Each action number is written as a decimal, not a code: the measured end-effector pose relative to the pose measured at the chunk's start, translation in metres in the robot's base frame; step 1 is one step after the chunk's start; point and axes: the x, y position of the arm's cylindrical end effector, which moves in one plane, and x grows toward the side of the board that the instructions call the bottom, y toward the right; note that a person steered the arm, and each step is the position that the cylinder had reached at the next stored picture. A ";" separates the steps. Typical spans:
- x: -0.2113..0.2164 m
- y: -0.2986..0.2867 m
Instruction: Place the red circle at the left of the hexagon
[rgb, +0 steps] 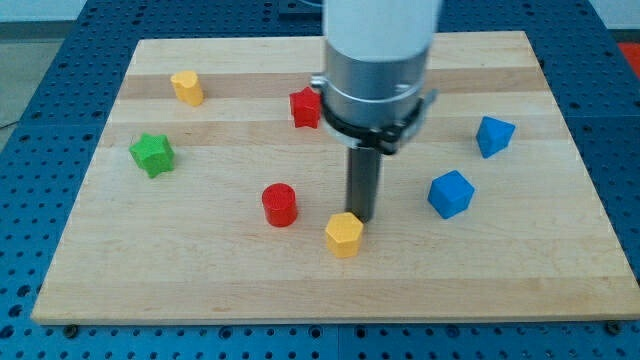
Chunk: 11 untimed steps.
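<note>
The red circle (280, 204), a short red cylinder, stands on the wooden board (200, 290) left of centre. The yellow hexagon (343, 234) lies to its lower right, a small gap between them. My tip (361, 217) is the lower end of a dark rod under a large grey arm body. It sits right at the hexagon's upper right edge, touching or nearly touching it, and to the right of the red circle.
A red star-like block (305, 108) sits partly behind the arm at the top centre. A yellow block (187, 87) lies at the top left, a green star (152, 154) at the left, and two blue blocks (450, 193) (494, 135) at the right.
</note>
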 end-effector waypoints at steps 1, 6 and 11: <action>0.003 -0.022; -0.029 -0.087; 0.018 -0.071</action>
